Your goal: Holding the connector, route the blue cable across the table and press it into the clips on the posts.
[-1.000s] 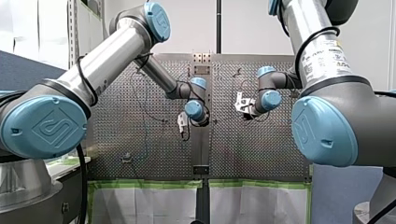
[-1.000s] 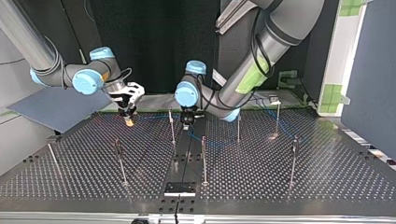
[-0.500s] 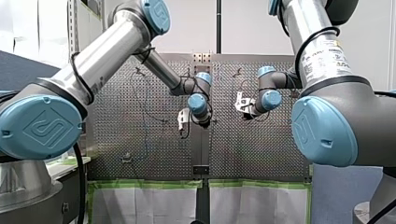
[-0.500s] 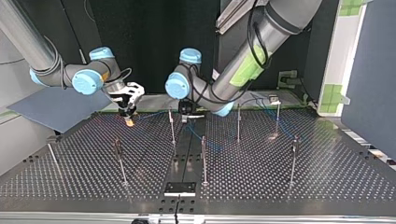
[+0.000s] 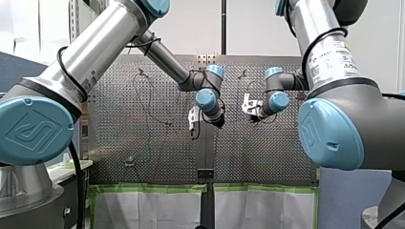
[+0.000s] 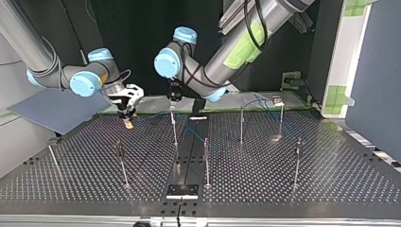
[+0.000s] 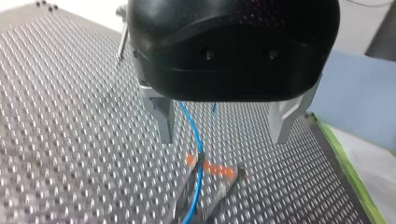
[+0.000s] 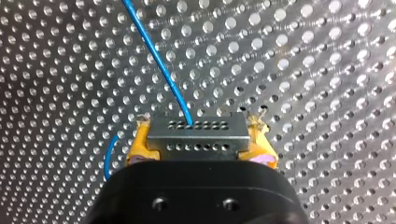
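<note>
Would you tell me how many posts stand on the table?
7 posts: two at the top view's left, two central, three at its right; others may be hidden.

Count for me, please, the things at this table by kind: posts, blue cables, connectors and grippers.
posts: 7
blue cable: 1
connector: 1
grippers: 2, my left gripper and my right gripper
total: 11

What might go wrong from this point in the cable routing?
1. My left gripper is open, the blue cable loose between its fingers, so the cable may slip off the clip ahead.
2. It hangs just above that post; descending could hit it.
3. My right gripper clamps the connector; a hard pull might strain the thin cable there.
</note>
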Robot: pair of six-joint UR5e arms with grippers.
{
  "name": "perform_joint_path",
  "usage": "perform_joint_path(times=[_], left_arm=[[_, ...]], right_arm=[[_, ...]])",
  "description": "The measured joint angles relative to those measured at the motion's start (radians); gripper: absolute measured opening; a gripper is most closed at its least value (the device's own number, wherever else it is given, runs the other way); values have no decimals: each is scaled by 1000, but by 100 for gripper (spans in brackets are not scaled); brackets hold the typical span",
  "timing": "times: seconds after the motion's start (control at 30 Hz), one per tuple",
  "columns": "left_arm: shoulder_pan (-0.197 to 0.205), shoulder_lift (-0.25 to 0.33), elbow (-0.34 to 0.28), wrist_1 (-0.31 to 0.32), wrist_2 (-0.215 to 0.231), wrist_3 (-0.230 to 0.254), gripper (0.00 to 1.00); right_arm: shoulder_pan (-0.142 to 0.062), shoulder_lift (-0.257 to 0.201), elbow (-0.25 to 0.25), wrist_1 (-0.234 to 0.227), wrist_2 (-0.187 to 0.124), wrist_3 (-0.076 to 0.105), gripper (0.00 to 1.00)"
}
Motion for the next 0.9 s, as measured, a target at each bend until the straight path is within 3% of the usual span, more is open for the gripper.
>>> perform_joint_path(times=[0.27, 0.5, 0.73, 0.9], left_arm=[[-72, -14, 21, 78, -39, -57, 100], [-81, -69, 82, 60, -68, -72, 100], [-83, -133, 149, 37, -83, -82, 100], [-78, -151, 196, 36, -118, -100, 100]], right_arm=[[-21, -20, 0, 33, 0, -1, 0], [-36, -59, 0, 41, 0, 8, 0], [-43, -65, 1, 45, 0, 10, 0], [-45, -65, 1, 44, 0, 10, 0]])
